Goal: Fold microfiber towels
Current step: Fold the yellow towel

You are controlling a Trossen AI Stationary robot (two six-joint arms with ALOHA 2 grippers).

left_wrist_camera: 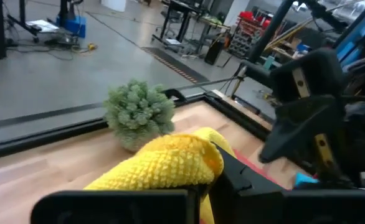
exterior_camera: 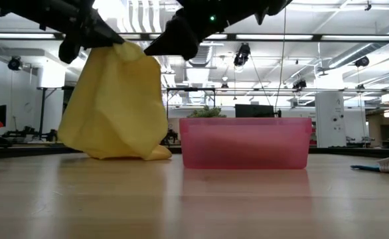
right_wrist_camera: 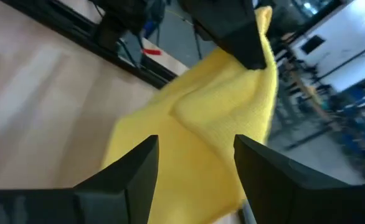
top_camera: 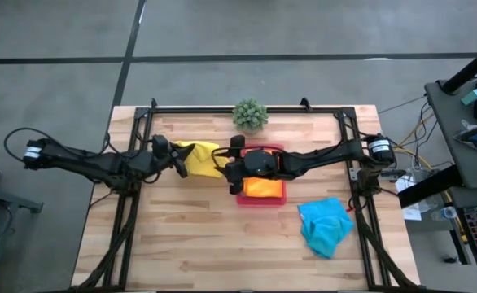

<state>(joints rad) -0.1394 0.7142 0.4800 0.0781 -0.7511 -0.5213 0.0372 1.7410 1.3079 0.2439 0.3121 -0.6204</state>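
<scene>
High view: the left gripper [top_camera: 176, 159] is pinching the yellow towel [top_camera: 199, 159] left of the pink tray [top_camera: 262, 200], its lower edge trailing on the table [top_camera: 222, 244]. The right gripper [top_camera: 232, 169] is standing open beside it. An orange towel [top_camera: 263, 187] is lying in the tray; the turquoise towel [top_camera: 326, 225] is waiting unfolded, near right.

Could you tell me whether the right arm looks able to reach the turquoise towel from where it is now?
Probably yes: the right hand is open and holds nothing, and the turquoise towel lies uncovered on its side of the table.
</scene>
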